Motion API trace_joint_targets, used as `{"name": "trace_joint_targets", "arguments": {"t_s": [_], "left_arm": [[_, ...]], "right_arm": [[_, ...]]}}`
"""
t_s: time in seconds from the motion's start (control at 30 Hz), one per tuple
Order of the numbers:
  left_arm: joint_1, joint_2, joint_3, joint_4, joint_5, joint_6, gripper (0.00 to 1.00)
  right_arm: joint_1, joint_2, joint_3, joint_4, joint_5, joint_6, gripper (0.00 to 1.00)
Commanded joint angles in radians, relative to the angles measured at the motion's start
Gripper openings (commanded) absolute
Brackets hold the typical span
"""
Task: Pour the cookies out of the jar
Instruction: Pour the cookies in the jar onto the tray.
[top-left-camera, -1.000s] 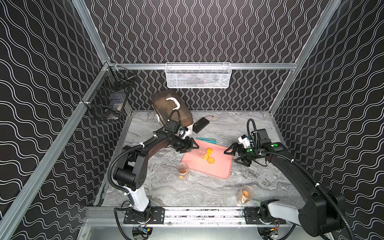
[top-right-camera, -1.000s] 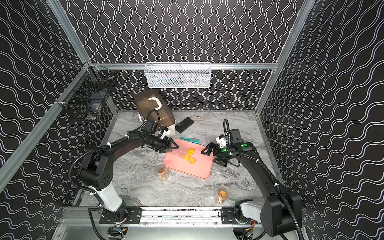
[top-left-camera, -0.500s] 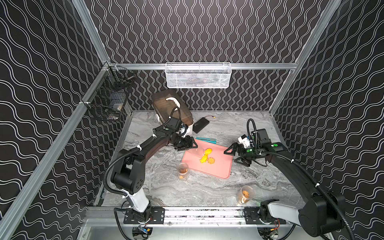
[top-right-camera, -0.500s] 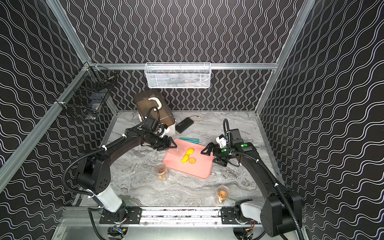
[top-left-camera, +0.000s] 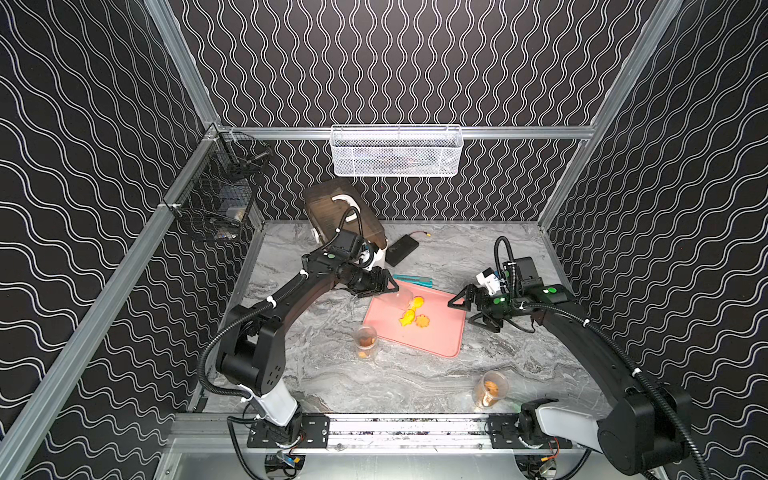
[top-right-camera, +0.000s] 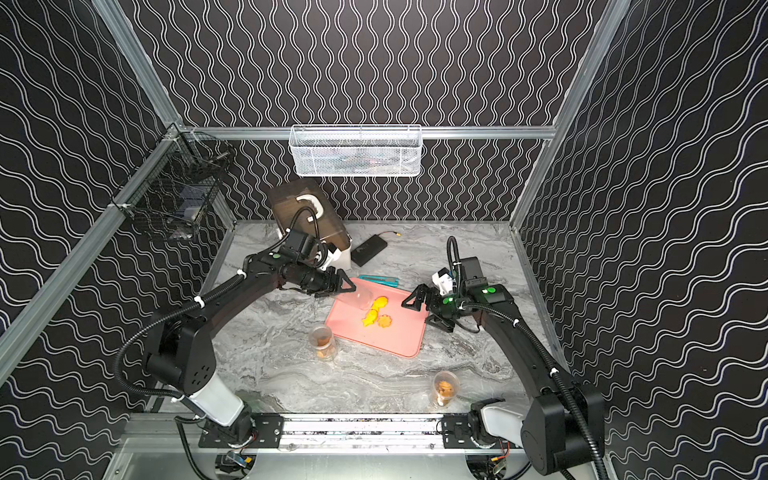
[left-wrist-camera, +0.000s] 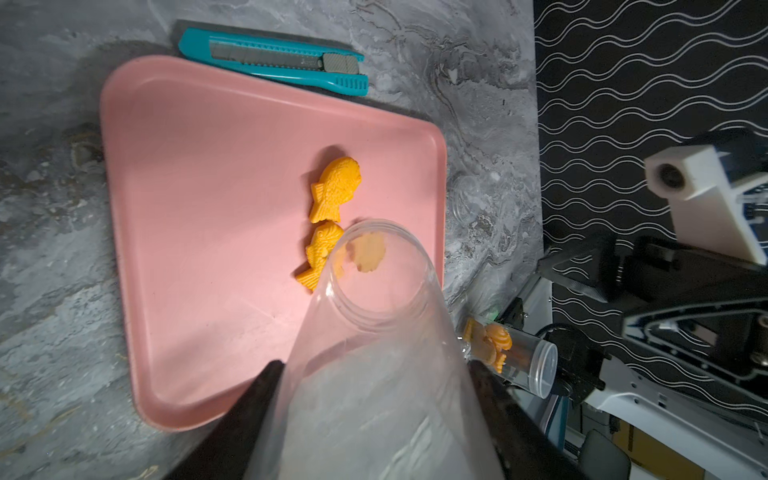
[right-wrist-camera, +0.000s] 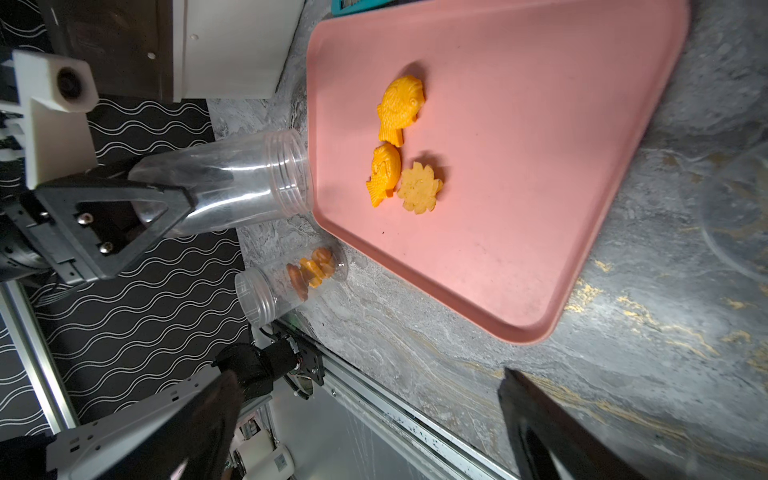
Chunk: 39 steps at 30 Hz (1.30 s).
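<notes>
– Grey marbled table (top-left-camera: 415, 374) boxed in by wavy black walls. In both top views the left pincer (top-left-camera: 384, 287) is clamped on the clear jar (top-left-camera: 395, 296), which is tipped on its side with its mouth over the pink tray (top-left-camera: 440, 336). Three cookies (top-left-camera: 411, 318) lie on the tray just past the mouth. Right pincer (top-left-camera: 463, 314) hangs wide open beside the tray's opposite edge, holding nothing.

– Left wrist view agrees. You can see straight through the jar to the tray, so it looks empty to me. Two fish shapes and a scalloped one are out.

– Right wrist view too: jar mouth right at the tray rim, nothing inside. Pour looks done, imo.

– Yeah. Next move, I'd guess: tip it back upright and set it on bare table, clear of the filled jar (top-left-camera: 365, 341) standing near the tray.
</notes>
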Motion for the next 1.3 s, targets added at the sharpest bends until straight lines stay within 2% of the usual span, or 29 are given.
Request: {"name": "trace_joint_targets", "arguments": {"t_s": [0.0, 0.27, 0.6, 0.9, 1.27], "left_arm": [[0.000, -0.028, 0.007, -0.002, 0.035, -0.010, 0.37], [0.036, -0.114, -0.013, 0.048, 0.106, -0.086, 0.37], [0.095, -0.247, -0.125, 0.188, 0.241, -0.229, 0.37], [0.120, -0.313, -0.173, 0.306, 0.319, -0.348, 0.38], [0.121, -0.355, -0.231, 0.480, 0.363, -0.498, 0.38]], "right_arm": [[0.001, -0.002, 0.011, -0.005, 0.000, -0.003, 1.00], [0.002, -0.009, 0.031, -0.033, 0.004, -0.018, 1.00], [0.000, -0.024, 0.091, -0.069, -0.012, -0.015, 1.00], [0.000, -0.040, 0.198, -0.091, -0.065, 0.014, 1.00], [0.000, -0.048, 0.244, -0.050, -0.160, 0.074, 1.00]]}}
